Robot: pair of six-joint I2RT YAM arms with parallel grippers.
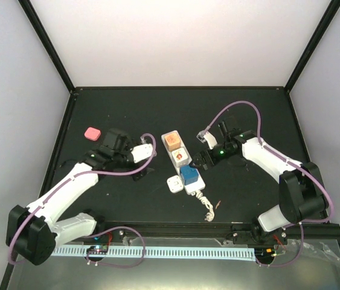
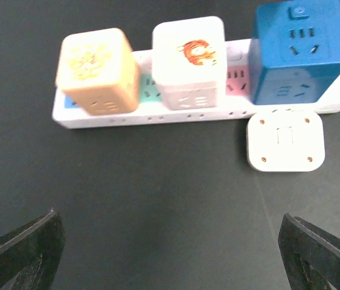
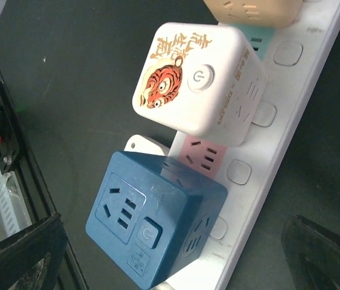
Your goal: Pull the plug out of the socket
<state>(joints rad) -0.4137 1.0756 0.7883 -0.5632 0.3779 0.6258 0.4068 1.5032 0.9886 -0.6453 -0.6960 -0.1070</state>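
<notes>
The long white socket strip (image 1: 195,188) lies at the table's middle, with pink and green outlet faces showing in the left wrist view (image 2: 157,118). Three cube plugs sit in it: an orange one (image 1: 171,141), a white tiger-print one (image 1: 182,156) and a blue one (image 1: 189,175). My left gripper (image 1: 147,158) is open and empty, left of the strip, facing it (image 2: 170,254). My right gripper (image 1: 201,151) is open just right of the strip. In the right wrist view (image 3: 173,260) its jaws stand apart on either side of the blue cube (image 3: 157,217), not touching it.
A small flat white adapter (image 1: 174,184) lies loose on the table against the strip's left side, beside the blue cube (image 2: 285,141). The strip's bundled white cord (image 1: 206,205) trails toward the near edge. A pink block (image 1: 91,133) lies at the far left.
</notes>
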